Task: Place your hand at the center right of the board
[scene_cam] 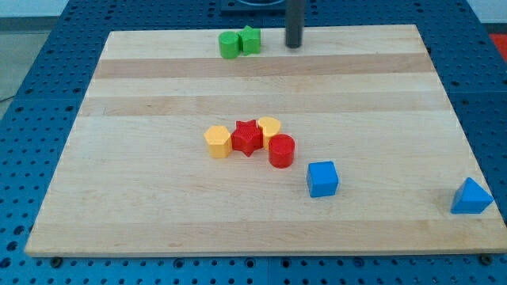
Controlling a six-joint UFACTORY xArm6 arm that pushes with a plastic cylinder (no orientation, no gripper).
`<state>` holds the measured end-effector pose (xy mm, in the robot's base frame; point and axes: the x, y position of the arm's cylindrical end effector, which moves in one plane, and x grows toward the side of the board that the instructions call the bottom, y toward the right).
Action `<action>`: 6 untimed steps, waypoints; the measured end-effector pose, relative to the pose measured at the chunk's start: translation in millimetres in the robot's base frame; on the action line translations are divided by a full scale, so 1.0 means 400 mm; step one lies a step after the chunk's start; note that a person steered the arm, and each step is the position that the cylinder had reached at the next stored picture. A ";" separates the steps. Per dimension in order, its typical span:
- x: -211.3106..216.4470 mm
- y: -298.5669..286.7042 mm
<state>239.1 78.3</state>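
My tip [294,45] rests near the top edge of the wooden board [380,119], a little right of centre. It is just to the right of two green blocks, a cylinder [230,45] and a star-like block [250,39], and touches neither. A cluster lies in the board's middle: a yellow hexagon [218,142], a red star [248,137], a yellow heart-like block [269,127] and a red cylinder [281,150]. A blue cube [322,178] lies below and right of the cluster. A blue triangle [472,197] sits at the board's right edge, near the bottom.
The board lies on a blue perforated table [32,71] that shows on all sides. The rod's upper part runs out of the view's top.
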 end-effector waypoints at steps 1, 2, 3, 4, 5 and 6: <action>0.018 0.053; 0.018 0.053; 0.024 0.124; 0.099 0.310; 0.223 0.463; 0.377 0.493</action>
